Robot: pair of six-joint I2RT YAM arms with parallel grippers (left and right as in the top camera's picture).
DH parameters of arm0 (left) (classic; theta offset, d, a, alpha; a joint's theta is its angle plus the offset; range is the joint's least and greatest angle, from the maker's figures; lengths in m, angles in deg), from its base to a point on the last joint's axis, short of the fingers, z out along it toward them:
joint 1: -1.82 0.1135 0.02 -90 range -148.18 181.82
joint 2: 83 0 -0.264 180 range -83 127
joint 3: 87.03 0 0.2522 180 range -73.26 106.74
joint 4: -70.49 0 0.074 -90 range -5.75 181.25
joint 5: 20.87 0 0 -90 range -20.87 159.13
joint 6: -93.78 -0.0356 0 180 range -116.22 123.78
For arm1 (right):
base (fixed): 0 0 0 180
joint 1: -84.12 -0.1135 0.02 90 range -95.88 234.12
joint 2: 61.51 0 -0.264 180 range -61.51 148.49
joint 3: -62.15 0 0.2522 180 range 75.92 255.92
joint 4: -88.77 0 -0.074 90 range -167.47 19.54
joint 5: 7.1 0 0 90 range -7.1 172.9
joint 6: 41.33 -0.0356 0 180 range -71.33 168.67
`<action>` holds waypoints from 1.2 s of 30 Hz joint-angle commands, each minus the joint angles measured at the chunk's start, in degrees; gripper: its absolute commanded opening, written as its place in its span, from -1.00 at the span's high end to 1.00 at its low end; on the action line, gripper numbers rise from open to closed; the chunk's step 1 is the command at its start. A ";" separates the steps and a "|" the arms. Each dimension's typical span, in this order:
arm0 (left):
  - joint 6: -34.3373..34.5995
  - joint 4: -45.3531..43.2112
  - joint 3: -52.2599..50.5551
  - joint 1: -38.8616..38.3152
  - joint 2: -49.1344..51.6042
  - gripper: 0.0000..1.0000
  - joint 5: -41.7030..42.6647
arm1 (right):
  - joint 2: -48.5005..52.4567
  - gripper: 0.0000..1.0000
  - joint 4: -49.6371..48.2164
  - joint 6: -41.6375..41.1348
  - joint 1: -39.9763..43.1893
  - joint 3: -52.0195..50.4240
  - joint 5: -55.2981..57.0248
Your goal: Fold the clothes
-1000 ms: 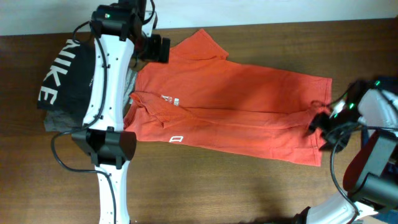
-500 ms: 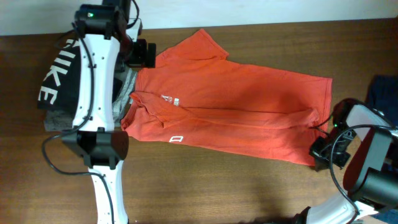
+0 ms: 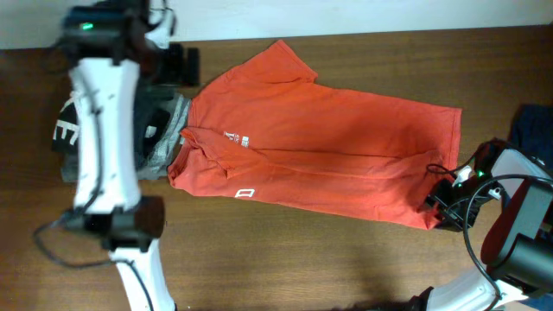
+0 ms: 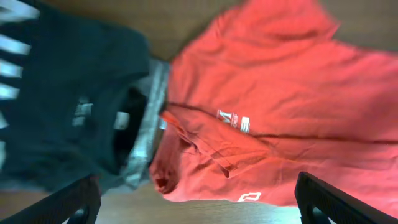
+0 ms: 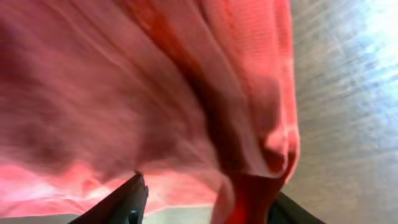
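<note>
Left claw (image 4: pixel 199 200) wide open, empty | right claw (image 5: pixel 211 205) part-open at T-shirt (image 3: pixel 328 147) hem | black garment (image 4: pixel 62 106) over grey garment (image 4: pixel 144 143)

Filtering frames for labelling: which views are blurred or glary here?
Overhead: left arm smeared, T-shirt sharp. Left wrist: soft overall, black garment blurriest. Right wrist: T-shirt too close, out of focus; glare on table top right.

Seen from overhead, the left arm (image 3: pixel 104 138) is blurred and covers most of the black garment (image 3: pixel 62 117), so only part of its white lettering shows. The grey garment (image 4: pixel 146 124) peeks out as a strip. The right wrist view is blurred, and the T-shirt (image 5: pixel 124 93) runs off its top and left edges. A dark blue thing (image 3: pixel 537 125) is cut off at the overhead view's right edge.
</note>
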 commanded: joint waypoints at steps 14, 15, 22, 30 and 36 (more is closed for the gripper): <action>3.65 0.09 -33.83 0.98 -14.69 -0.97 3.63 | -0.92 0.92 -7.69 -12.41 3.21 -9.11 12.50; 3.67 0.04 -37.29 0.98 -14.69 -0.97 4.61 | -0.98 0.92 -6.95 -13.33 4.68 -9.03 13.49; 3.65 -5.57 -57.94 0.39 -14.69 -0.97 6.19 | -1.18 0.92 -5.46 -13.81 12.81 -8.79 16.00; 4.04 -25.88 -81.55 -4.92 -14.69 -0.97 11.61 | -1.18 0.88 -6.34 -11.41 12.57 -8.59 13.60; 9.09 -34.88 -86.38 -5.09 -14.69 -0.89 1.16 | -1.18 0.88 -6.75 -11.39 12.55 -8.55 12.09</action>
